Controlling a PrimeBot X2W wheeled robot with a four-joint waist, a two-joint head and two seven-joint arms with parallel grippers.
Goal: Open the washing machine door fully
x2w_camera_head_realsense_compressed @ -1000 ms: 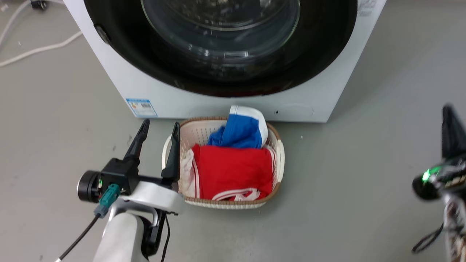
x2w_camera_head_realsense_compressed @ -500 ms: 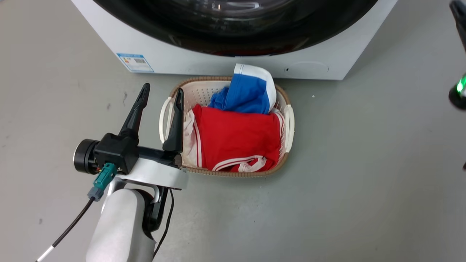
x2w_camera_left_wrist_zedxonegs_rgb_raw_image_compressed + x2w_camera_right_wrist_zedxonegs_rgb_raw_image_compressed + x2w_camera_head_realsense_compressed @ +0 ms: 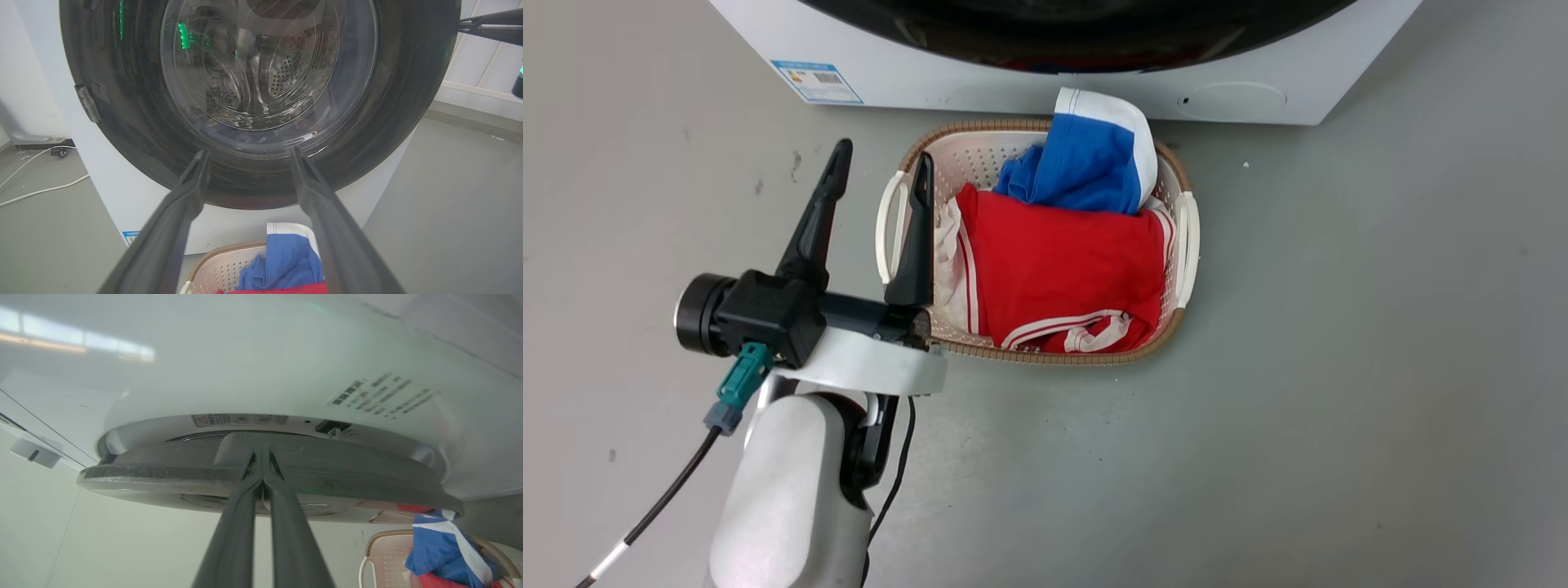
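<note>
Facing the washing machine door [image 3: 347, 477], right fingers [image 3: 239, 526] sit closed; left fingers [image 3: 814, 224] gape; sticker [image 3: 816, 80] illegible.

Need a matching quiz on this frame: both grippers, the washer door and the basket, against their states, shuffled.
1. left gripper
2. right gripper
3. washing machine door
4. basket

A. holds clothes
B. fingers apart, beside the basket
C. fingers together at the door's edge
D. glossy black with a glass window

Pairs: 1-B; 2-C; 3-D; 4-A
</note>
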